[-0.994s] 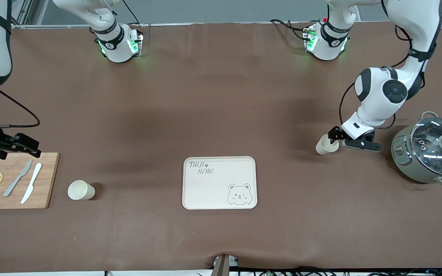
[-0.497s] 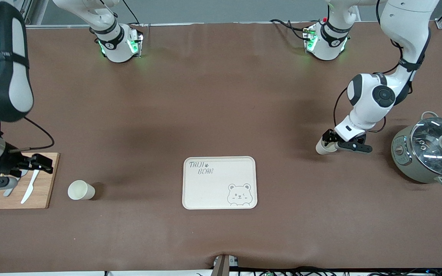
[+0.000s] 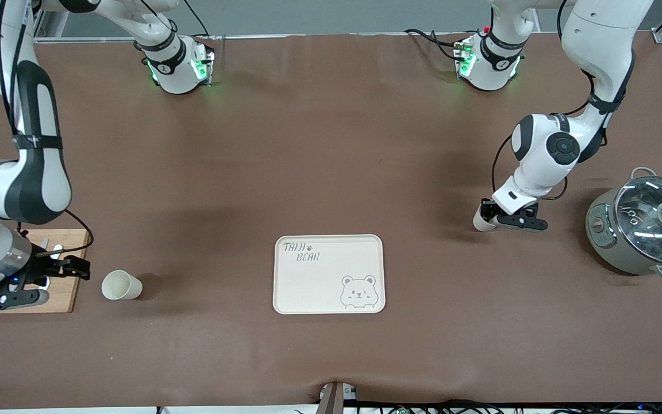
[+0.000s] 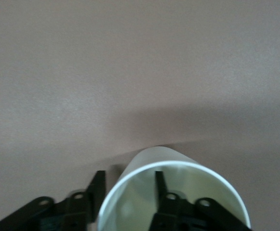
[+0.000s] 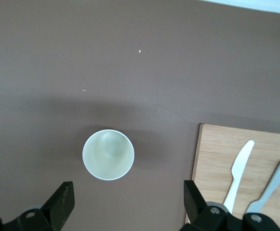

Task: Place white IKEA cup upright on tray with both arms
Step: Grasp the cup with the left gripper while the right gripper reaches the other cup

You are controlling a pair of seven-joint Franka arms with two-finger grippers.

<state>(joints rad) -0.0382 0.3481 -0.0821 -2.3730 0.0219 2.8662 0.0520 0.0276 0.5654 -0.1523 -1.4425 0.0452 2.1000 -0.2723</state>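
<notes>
Two white cups stand upright on the brown table. One cup (image 3: 480,223) is toward the left arm's end; my left gripper (image 3: 488,217) is down on it. In the left wrist view one finger (image 4: 160,185) is inside this cup (image 4: 178,166) and the other finger (image 4: 97,186) is outside, the wall between them with a gap showing. The other cup (image 3: 119,285) stands toward the right arm's end. My right gripper (image 3: 60,282) hangs open beside it, over the board's edge; its wrist view shows the cup (image 5: 108,154) ahead of the gripper (image 5: 127,193). The cream bear tray (image 3: 308,287) lies mid-table with nothing on it.
A wooden cutting board (image 3: 66,293) with a white knife (image 5: 238,171) and a grey knife (image 5: 271,185) lies at the right arm's end. A grey pot with a glass lid (image 3: 641,230) stands at the left arm's end, close to the left arm's cup.
The right arm has swung down from over the board toward its cup. The left gripper has slid onto its cup's wall and its jaws have narrowed.
</notes>
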